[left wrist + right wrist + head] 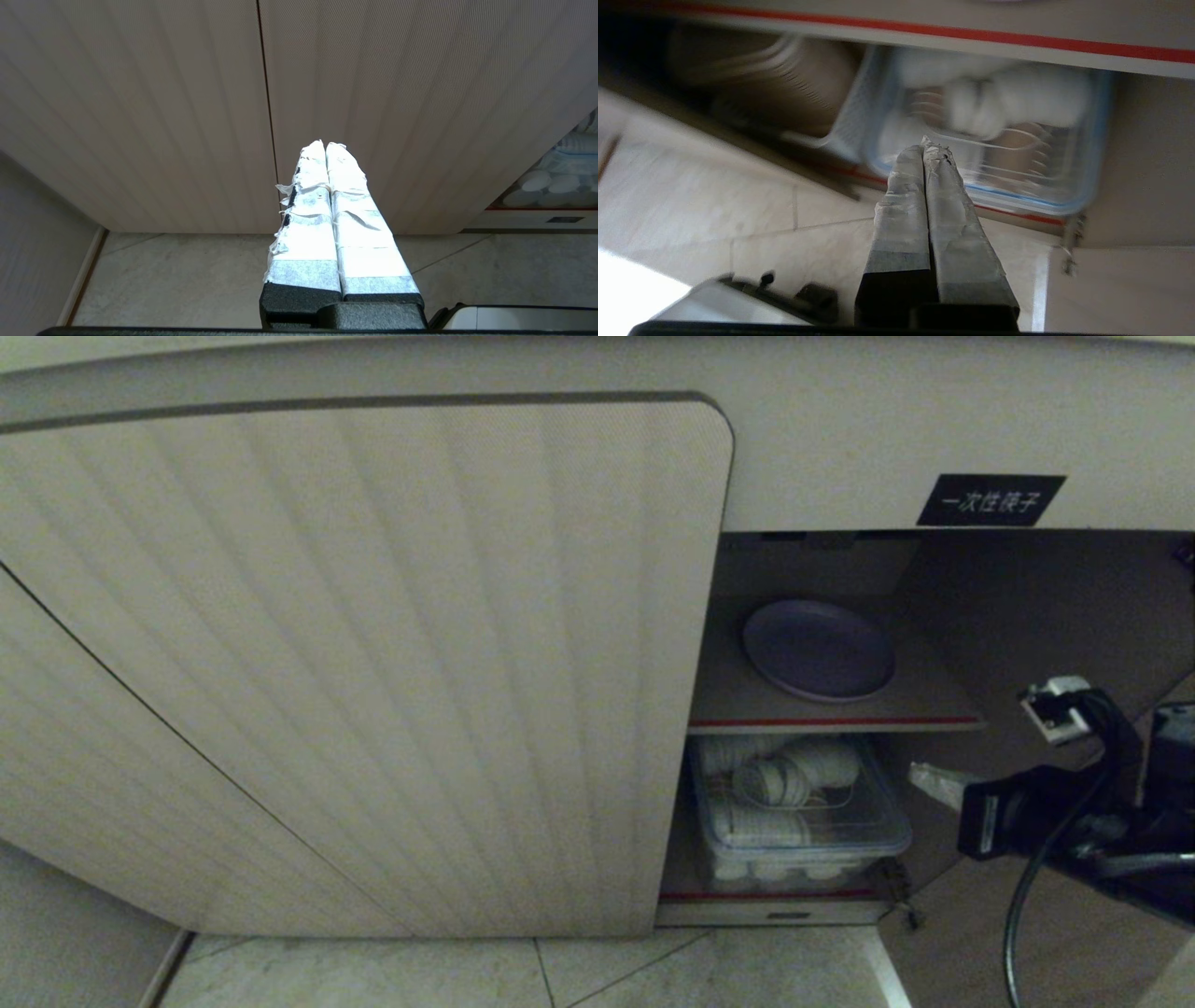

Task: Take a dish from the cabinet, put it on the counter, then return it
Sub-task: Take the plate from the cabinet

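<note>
Down low, the cabinet fills most of what I can see: 2 ribbed doors shut on the left, the right side open, presumably swung aside so the arm can get in. Its inner shelf carries the dish, lying flat and alone near the front edge, which should make it easy to reach. Below it sits a clear plastic bin packed with white cups or bowls, tucked on the cabinet floor out of the way.

From the right, the right gripper points in toward the opening, level with the bin and lower than the dish, apart from both. Its 2 fingers are pressed together and empty; I would guess they must spread before taking the rim.

Only the head view shows the dish and the black label. The right wrist view gives the bin up close and the shelf's red-edged lip. The left wrist view alone shows the left gripper, fingers together, parked facing the closed doors above the tiled floor.
</note>
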### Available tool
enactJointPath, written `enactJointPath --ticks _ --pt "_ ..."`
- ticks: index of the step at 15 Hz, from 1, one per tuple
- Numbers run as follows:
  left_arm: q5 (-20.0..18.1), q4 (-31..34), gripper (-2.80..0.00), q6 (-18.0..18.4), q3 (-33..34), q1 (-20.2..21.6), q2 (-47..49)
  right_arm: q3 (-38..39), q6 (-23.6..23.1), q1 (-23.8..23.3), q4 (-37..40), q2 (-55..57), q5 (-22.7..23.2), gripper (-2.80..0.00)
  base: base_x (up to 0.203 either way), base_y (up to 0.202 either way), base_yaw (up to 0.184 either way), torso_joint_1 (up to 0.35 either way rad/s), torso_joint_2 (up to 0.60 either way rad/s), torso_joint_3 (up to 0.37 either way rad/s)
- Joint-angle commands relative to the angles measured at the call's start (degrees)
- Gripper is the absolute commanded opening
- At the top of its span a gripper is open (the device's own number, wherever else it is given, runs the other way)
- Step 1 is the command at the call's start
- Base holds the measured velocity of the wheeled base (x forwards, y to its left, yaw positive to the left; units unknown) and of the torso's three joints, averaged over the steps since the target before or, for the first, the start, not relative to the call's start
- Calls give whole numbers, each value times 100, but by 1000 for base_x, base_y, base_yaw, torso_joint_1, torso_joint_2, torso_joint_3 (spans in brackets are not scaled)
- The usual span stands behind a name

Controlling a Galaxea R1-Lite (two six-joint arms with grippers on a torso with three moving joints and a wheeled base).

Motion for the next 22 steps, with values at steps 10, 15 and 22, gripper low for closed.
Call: enactJointPath --ticks 10,15,22 --pt "0 -2 -280 -3 0 0 -2 -1149 228 153 -56 1152 -831 -280 0 0 0 0 0 0" --pt "0 -2 -280 -3 0 0 -2 -1527 221 261 -175 1510 -1289 -280 0 0 0 0 0 0" --pt "0 -2 -280 -3 0 0 -2 -2139 224 374 -212 2008 -1829 -280 0 0 0 0 0 0"
